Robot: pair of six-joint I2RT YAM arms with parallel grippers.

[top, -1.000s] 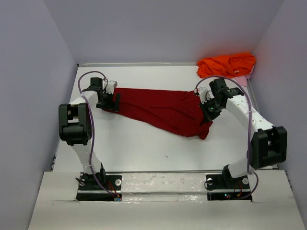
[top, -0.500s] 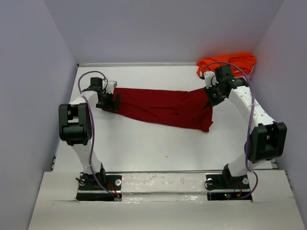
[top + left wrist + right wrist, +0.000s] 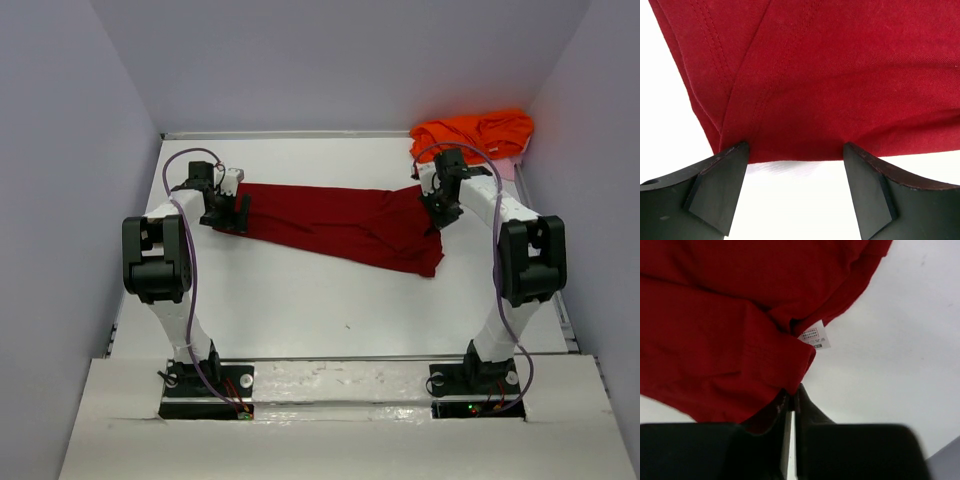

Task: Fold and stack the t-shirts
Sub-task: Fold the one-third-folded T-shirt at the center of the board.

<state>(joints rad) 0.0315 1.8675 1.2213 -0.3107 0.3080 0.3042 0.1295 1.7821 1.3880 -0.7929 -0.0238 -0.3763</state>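
The dark crimson t-shirt (image 3: pixel 335 218) lies stretched across the table between my two grippers. My left gripper (image 3: pixel 232 212) is at its left end, open; in the left wrist view the fingertips (image 3: pixel 737 152) sit just at the shirt's hem (image 3: pixel 795 155) with bare table between them. My right gripper (image 3: pixel 440 205) is shut on the shirt's right edge (image 3: pixel 790 365), close to a white label (image 3: pixel 816 337). The bright orange t-shirt (image 3: pixel 475 133) lies crumpled in the back right corner, apart from both grippers.
Pale walls close the table (image 3: pixel 300 290) in on the left, back and right. The right arm's forearm (image 3: pixel 500 215) runs near the right wall. Both arm bases stand at the near edge (image 3: pixel 340 375).
My right gripper has moved back and slightly right with the shirt's edge, pulling the crimson cloth out flatter and longer. The left gripper has stayed in place, open.
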